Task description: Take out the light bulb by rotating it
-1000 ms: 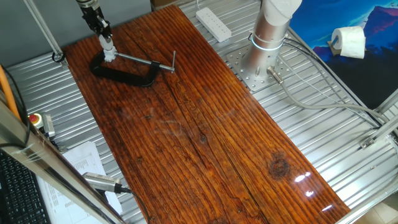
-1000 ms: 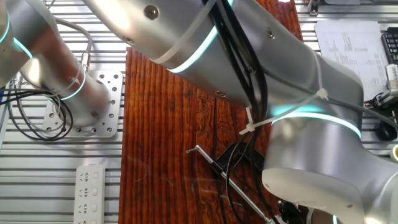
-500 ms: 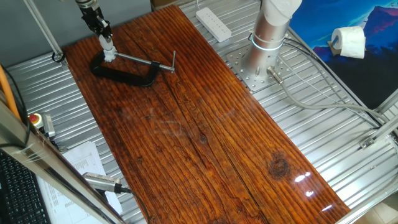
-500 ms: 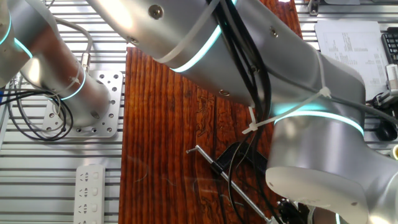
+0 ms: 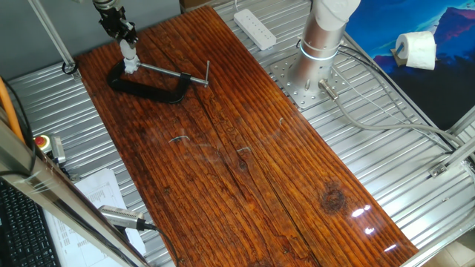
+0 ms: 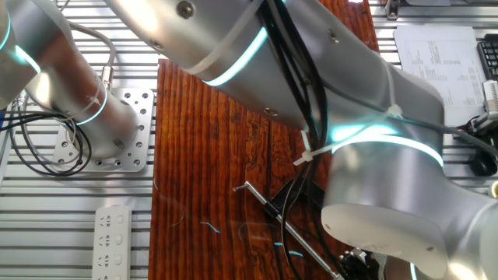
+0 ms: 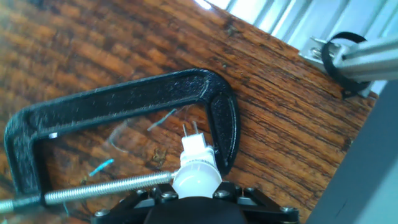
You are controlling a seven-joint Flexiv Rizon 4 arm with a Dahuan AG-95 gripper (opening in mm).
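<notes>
The light bulb (image 7: 196, 167) is small and white, with two thin pins at its tip, and it points down at the wood inside the bow of the black C-clamp (image 7: 124, 99). My gripper (image 7: 196, 185) is shut on its rounded end. In one fixed view the gripper (image 5: 125, 43) hangs over the far left of the wooden table (image 5: 245, 163), with the bulb (image 5: 130, 61) just above the clamp (image 5: 148, 83), next to its steel screw bar (image 5: 174, 72). The other fixed view is mostly filled by my arm; only the screw bar (image 6: 272, 211) and part of the clamp's black frame show there.
A white power strip (image 5: 254, 27) lies at the table's far edge beside the arm's base (image 5: 319, 55). A paper roll (image 5: 415, 50) sits far right. Papers (image 5: 100, 191) and a red button (image 5: 42, 142) lie off the table's left edge.
The gripper with the bulb has moved a little sideways. In the other fixed view the wrist has turned slightly.
</notes>
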